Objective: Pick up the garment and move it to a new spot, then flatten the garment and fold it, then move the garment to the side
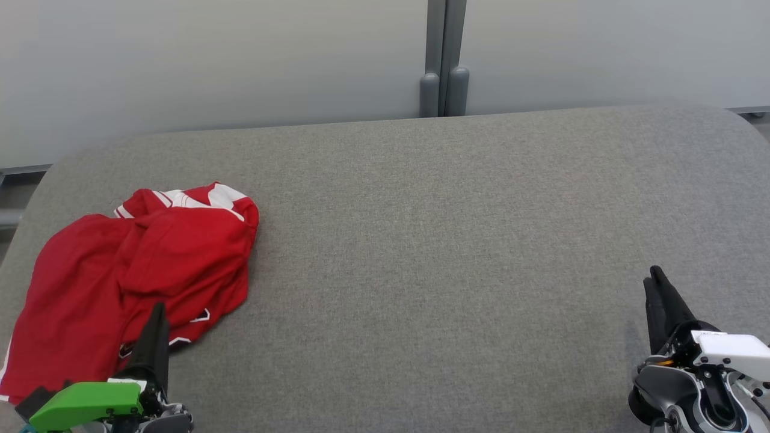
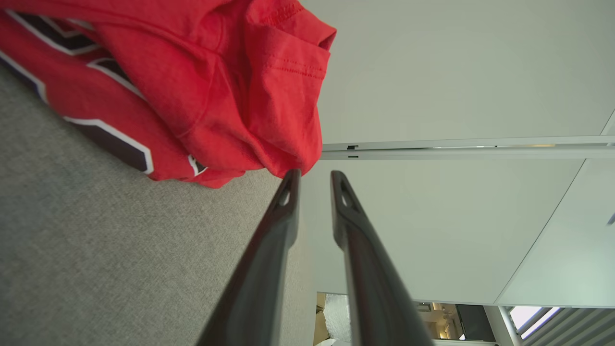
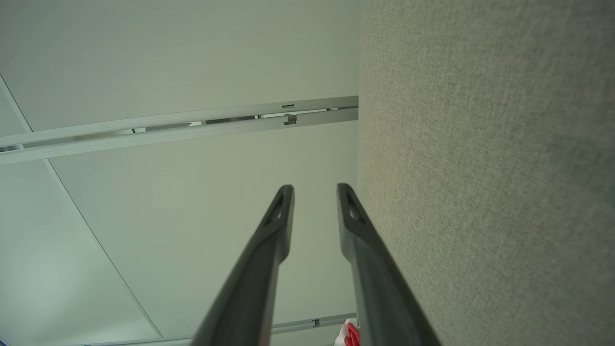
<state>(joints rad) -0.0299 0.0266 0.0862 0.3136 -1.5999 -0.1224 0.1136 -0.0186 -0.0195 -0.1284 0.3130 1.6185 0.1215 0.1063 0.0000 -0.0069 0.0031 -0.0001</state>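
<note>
One garment (image 1: 138, 264): red, with white and dark trim. Crumpled in a loose heap, not laid flat. It sits at the left end of the table (image 1: 451, 240), close to the left edge. White-striped part is toward the far side. The near hem shows dark shapes outlined in white.

Left wrist view: garment (image 2: 192, 86) lies on the grey cloth surface, folds stacked, one stitched hem turned over on top.

One left gripper (image 1: 159, 310), low at the near left. In the head view its tip overlaps the garment's near edge. From its own camera, left gripper (image 2: 314, 175) has two dark fingers parted by a narrow gap with nothing between them. One fingertip is just beside the garment's nearest fold; contact not certain. Green cover (image 1: 84, 406) on that wrist.

One right gripper (image 1: 652, 275), near right, well apart from the garment, over bare table. From its own camera, right gripper (image 3: 315, 188) has two fingers slightly apart and holds nothing. White cover (image 1: 731, 349) on that wrist.

One table, grey fabric top, rounded far corners. Behind it are two pale wall panels, with two grey posts side by side between them (image 1: 444, 60).
</note>
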